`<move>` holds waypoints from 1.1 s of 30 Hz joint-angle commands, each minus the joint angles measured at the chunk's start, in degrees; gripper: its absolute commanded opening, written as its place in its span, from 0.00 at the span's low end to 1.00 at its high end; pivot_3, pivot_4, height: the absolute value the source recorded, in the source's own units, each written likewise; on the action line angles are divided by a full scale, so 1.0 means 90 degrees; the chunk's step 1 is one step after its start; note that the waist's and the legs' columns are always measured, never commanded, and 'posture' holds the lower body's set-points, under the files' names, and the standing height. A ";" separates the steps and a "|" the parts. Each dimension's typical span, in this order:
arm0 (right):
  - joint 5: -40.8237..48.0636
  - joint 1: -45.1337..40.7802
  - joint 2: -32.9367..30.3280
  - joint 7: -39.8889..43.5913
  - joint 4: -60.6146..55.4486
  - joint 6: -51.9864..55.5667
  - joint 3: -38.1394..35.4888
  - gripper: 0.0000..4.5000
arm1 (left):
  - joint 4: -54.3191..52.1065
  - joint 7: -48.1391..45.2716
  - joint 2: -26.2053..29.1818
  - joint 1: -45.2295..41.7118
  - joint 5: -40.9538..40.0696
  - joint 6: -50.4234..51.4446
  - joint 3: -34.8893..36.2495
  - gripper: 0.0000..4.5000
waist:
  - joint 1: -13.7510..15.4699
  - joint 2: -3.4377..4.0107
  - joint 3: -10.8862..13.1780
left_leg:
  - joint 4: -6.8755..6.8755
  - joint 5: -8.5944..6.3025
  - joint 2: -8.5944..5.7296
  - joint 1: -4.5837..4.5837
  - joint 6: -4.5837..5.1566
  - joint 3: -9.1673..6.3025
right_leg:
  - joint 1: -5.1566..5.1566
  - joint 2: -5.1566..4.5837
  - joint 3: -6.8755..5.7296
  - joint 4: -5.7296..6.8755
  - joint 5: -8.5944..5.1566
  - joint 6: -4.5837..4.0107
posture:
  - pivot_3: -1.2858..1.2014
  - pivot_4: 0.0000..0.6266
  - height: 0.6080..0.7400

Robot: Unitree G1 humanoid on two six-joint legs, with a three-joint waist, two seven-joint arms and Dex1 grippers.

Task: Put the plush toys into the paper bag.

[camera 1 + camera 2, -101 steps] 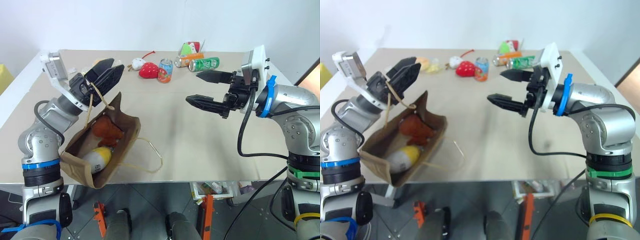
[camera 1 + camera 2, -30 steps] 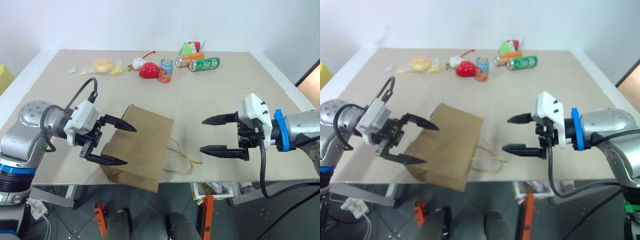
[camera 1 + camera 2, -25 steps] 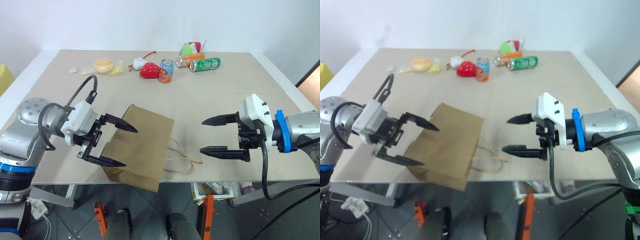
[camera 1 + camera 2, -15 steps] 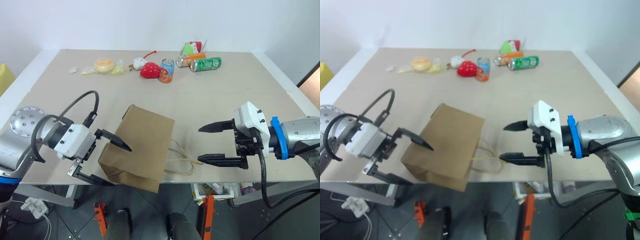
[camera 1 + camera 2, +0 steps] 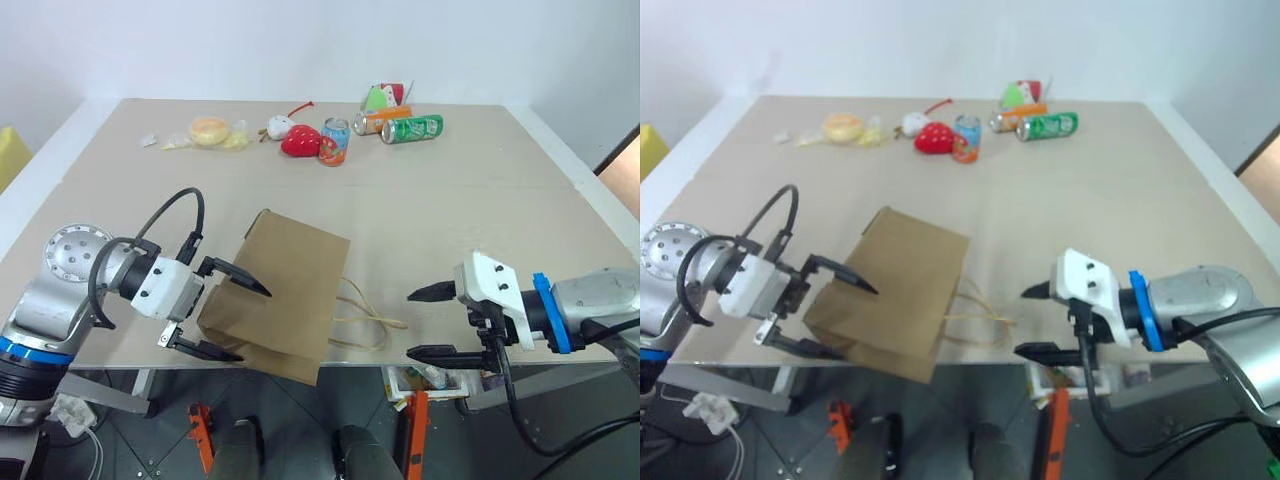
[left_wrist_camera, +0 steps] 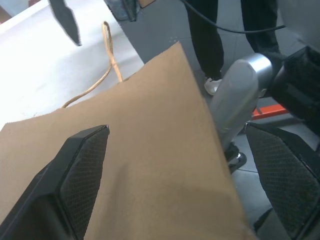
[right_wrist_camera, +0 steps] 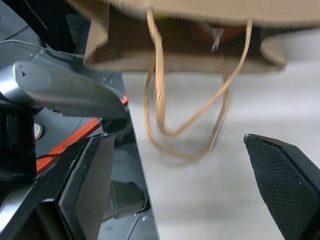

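Observation:
The brown paper bag (image 5: 285,290) lies flat near the table's front edge, its mouth and cord handles (image 5: 368,322) pointing right. In the right wrist view, a brown plush toy (image 7: 205,30) shows just inside the bag's mouth (image 7: 175,55). My left gripper (image 5: 251,323) is open at the bag's left end. One finger is over the bag's edge and the other is at its near-left corner, just above the table's front edge. The bag (image 6: 150,150) lies between its fingers (image 6: 80,165), not gripped. My right gripper (image 5: 412,325) is open and empty, just right of the handles (image 7: 160,100).
At the table's far side lie a red strawberry plush (image 5: 300,143), a small white toy (image 5: 277,127), a bagged yellow item (image 5: 209,130) and three cans (image 5: 411,128). The bag's front corner overhangs the table's front edge (image 5: 360,366).
Both grippers have sunk toward the table's front edge, staying open. The left wrist has rolled. The bag, held up by its handle a few seconds ago, has lain flat and still this last second.

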 commanded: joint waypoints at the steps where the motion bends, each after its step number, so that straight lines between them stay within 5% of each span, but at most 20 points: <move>1: -0.0053 0.0065 -0.0159 -0.0026 0.0044 -0.0112 -0.0609 1.00 | 0.0202 -0.0003 -0.0003 -0.0071 0.0092 -0.0431 0.0030 0.99 | 0.0001 0.0000 0.0000 | 0.0001 0.0000 0.0000 0.0001 0.0000 -0.0001 | 0.0002 0.0000 -0.0001 0.0000 0.0001 0.0001 | 0.52 0.24 1.00; 17: 0.0009 0.0165 -0.0062 -0.0248 0.0021 -0.0096 -0.0770 1.00 | 0.1052 -0.0003 -0.0110 -0.0369 0.0517 -0.1589 -0.0185 0.99 | 0.0018 -0.0001 -0.0001 | 0.0009 0.0001 -0.0001 0.0003 0.0001 -0.0002 | 0.0009 -0.0001 -0.0001 0.0000 0.0004 0.0004 | 0.52 0.24 1.00; 20: 0.0004 0.0132 -0.0052 -0.0263 0.0030 -0.0120 -0.0723 1.00 | 0.0696 0.0535 -0.0638 -0.0277 0.1257 -0.1629 -0.0538 0.99 | 0.0024 0.0001 -0.0002 | 0.0009 0.0001 -0.0001 0.0004 0.0001 -0.0002 | 0.0011 -0.0001 -0.0001 0.0000 0.0006 0.0004 | 0.52 0.24 1.00; 24: 0.0000 0.0054 -0.0048 -0.0286 0.0056 -0.0151 -0.0651 1.00 | 0.0760 0.1063 -0.1032 -0.0426 0.2055 -0.1806 -0.0800 0.76 | 0.0052 -0.0003 -0.0002 | 0.0021 0.0001 -0.0009 -0.0001 0.0002 -0.0002 | 0.0019 -0.0005 0.0003 -0.0001 0.0008 0.0015 | 0.52 0.24 1.00; 27: -0.0008 0.0015 -0.0046 -0.0288 0.0069 -0.0171 -0.0609 1.00 | 0.0974 0.1387 -0.1194 -0.0559 0.2438 -0.1996 -0.0881 0.44 | 0.0053 -0.0002 -0.0003 | 0.0020 0.0005 -0.0007 0.0001 0.0007 -0.0006 | 0.0017 0.0002 0.0003 0.0000 0.0014 0.0015 | 0.52 0.24 1.00; 33: -0.0044 -0.0027 -0.0047 -0.0298 0.0085 -0.0209 -0.0537 1.00 | 0.1519 0.2128 -0.1601 -0.0891 0.2927 -0.2369 -0.0860 0.44 | 0.0053 0.0000 -0.0004 | 0.0023 0.0008 -0.0008 0.0002 0.0012 -0.0004 | 0.0021 0.0000 0.0005 0.0000 0.0022 0.0019 | 0.52 0.24 1.00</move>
